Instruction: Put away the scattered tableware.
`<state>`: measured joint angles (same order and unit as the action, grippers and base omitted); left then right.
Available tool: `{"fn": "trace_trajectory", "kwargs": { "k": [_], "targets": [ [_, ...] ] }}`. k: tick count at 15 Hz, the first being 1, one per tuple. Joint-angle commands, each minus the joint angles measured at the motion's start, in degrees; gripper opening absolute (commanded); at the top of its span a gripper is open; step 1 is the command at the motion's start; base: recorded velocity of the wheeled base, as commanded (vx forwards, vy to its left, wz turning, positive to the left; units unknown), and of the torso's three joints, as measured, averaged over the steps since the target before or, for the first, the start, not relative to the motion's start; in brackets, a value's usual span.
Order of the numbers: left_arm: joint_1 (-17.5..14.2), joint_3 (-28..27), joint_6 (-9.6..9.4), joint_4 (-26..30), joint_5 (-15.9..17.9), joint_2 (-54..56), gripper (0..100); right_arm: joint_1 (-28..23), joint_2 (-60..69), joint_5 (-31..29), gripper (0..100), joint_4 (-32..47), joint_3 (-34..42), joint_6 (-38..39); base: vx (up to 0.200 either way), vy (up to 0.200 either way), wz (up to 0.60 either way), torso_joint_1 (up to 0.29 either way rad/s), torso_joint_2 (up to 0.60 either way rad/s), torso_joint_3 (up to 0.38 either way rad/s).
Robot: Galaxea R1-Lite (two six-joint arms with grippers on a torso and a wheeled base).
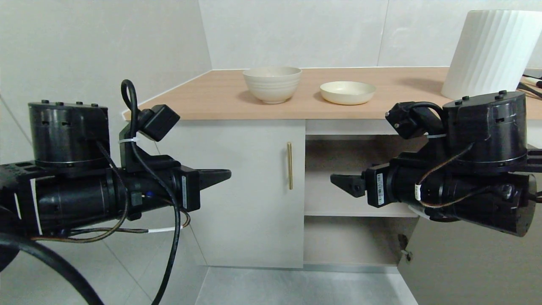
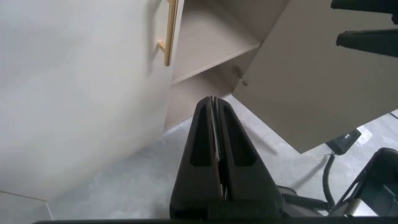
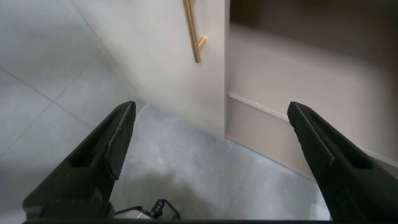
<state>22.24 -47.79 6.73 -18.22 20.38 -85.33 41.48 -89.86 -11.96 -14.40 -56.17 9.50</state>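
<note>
One bowl (image 1: 272,84), seemingly one plate (image 1: 347,92)

You've got soft, even light here, plenty bright, coming from up and to the right: the bowl (image 1: 272,84) and plate (image 1: 347,92) each drop a faint shadow leftward on the countertop (image 1: 203,99). Just past the fingers (image 3: 115,134) of the right gripper (image 3: 211,107), the top shelf of the open cabinet (image 3: 311,28) goes dim. The floor (image 2: 124,180) beyond the fingers (image 2: 202,134) of the left gripper (image 2: 214,102) is evenly lit.

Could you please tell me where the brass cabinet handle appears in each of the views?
Head view: brass handle, upright on the closed door's edge, below the counter.
Left wrist view: handle on the door edge, beside the shelf.
Right wrist view: handle on the door edge, beside the shelf.
Shared landmark: the shelf beside that door.
</note>
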Motion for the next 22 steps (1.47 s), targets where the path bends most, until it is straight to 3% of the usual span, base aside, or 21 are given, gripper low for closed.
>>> {"fn": "trace_trajectory", "kwargs": {
  "k": [1,5,14,22],
  "targets": [
    [0.0,0.0,0.04,-0.1,0.0,-0.1,0,-0.1,-0.1,0.0,100,0.0,0.0,0.0,0.0,0.0,0.0,0.0,0.0,0.0],
    [0.0,0.3,-0.14,-1.0,0.1,-0.1,0,-0.4,-0.1,0.0,100,0.0,0.0,0.1,0.0,0.0,0.0,0.0,0.0,0.0],
    [0.0,0.4,-0.23,-1.0,-0.3,1.0,0,-0.4,0.4,0.4,100,-0.2,0.5,0.3,0.2,0.0,0.0,0.003,0.0,0.002],
    [0.0,0.9,0.13,-1.3,-0.3,2.6,0,-1.0,1.8,0.4,100,-0.5,1.9,0.2,0.0,0.0,0.0,0.0,0.0,0.0]
  ]
}}
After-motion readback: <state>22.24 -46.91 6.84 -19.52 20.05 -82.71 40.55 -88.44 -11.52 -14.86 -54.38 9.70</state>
